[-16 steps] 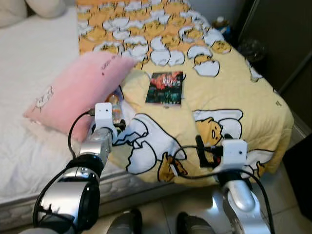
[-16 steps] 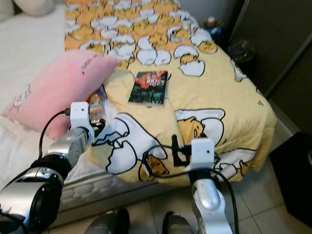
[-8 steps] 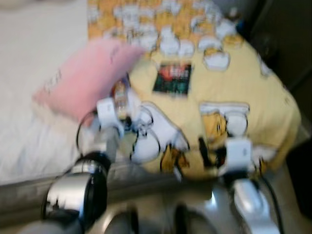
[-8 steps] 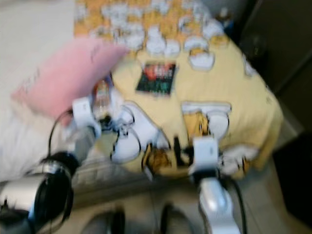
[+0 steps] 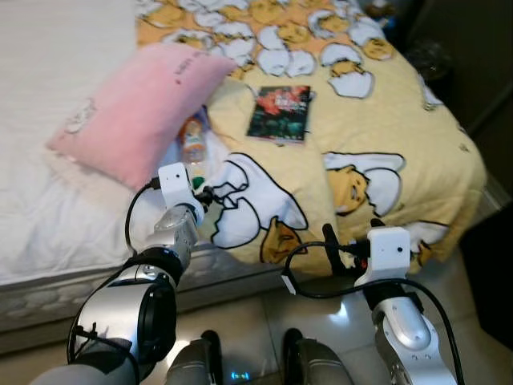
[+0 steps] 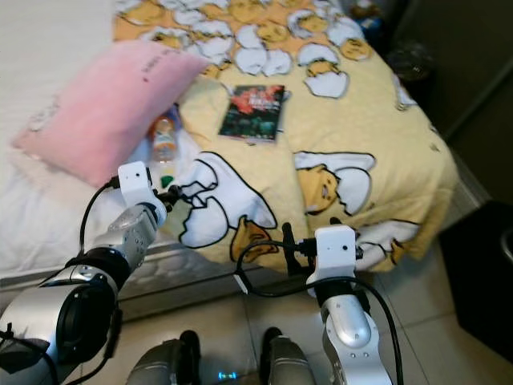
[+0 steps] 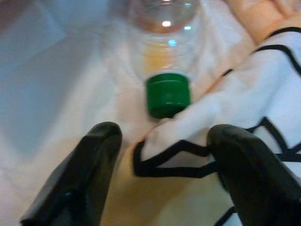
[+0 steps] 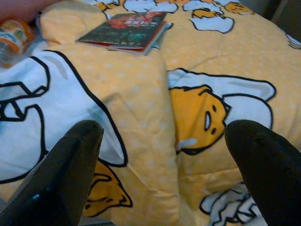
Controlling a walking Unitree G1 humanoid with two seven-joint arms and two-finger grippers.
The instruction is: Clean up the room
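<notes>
Reaching forward over the near edge of the bed [image 5: 48,249], my left gripper [image 7: 162,155] has its two black fingers [image 7: 77,183] spread apart, closed on nothing, with the green cap [image 7: 168,94] of a clear plastic bottle [image 5: 192,146] just ahead of the gap between them. That bottle lies on its side on the white sheet, cap toward me, its body tucked against the lower edge of the pink pillow [image 5: 136,116] and just beside the rumpled border of the yellow blanket [image 5: 369,120] with its egg-and-yolk cartoon print. A fold of that blanket, white with black outlines, sits between my left fingertips and partly touches the cap in the left wrist view. Farther up the blanket, near the pillow's corner, a dark-covered book [image 5: 279,113] lies flat, well apart from both grippers. My right gripper [image 8: 169,169] hangs off the foot-side corner of the bed, over the blanket where it drapes toward the floor; its fingers [image 8: 68,174] are also wide apart and hold nothing, and the right wrist view looks across the blanket's printed yolk figure toward the book and the orange label of the bottle. Pale floor tiles [image 5: 321,321] show below the mattress edge, and my two dark feet [image 5: 196,365] stand on them close to the bed. A dark cabinet [image 5: 481,48] stands beyond the bed's far right corner.
</notes>
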